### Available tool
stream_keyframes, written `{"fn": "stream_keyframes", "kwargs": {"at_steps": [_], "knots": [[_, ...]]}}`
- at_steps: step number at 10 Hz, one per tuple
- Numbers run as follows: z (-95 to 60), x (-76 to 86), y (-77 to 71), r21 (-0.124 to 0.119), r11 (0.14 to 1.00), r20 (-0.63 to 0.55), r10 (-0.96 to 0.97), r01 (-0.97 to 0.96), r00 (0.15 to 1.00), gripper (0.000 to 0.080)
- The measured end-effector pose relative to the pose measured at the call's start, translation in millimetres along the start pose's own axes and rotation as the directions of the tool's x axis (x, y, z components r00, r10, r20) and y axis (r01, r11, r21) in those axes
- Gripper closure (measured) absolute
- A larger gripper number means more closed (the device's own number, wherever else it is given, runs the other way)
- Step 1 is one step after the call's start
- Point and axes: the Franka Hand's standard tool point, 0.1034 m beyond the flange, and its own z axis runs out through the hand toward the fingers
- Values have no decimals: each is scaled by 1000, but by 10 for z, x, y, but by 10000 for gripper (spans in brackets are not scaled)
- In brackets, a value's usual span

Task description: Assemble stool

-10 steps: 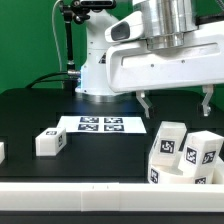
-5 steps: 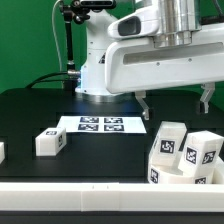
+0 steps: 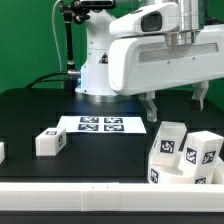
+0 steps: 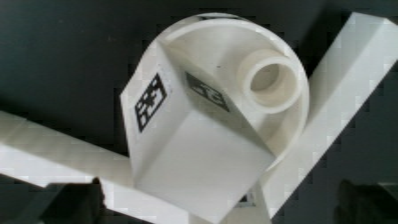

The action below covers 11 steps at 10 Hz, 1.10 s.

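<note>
Your end effector hangs wide open, holding nothing, above the black counter, near a cluster of white plastic tagged block legs; another such leg lies well apart.

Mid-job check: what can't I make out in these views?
- Exterior view: the block at its left edge, cut off by the frame.
- Exterior view: the stool parts at its right, bases hidden behind the front rail; count unclear.
- Wrist view: round seat, blurred, partly covered by a tagged leg.
</note>
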Motion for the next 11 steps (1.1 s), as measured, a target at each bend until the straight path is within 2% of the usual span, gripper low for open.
{"fn": "stream_keyframes", "kwargs": {"at_steps": [2,3,4,6,10,11], "knots": [[7,-12,27,-5,993,3,-118,118,993,151],[37,-26,91,-21,952,8,-304,304,953,151],[68,-52,118,-26,906,28,-422,423,906,151],[125,-82,137,-25,800,66,-597,600,799,151],[183,-121,140,-11,625,115,-775,781,622,151],[212,-134,143,-7,628,117,-772,778,624,151]]}}
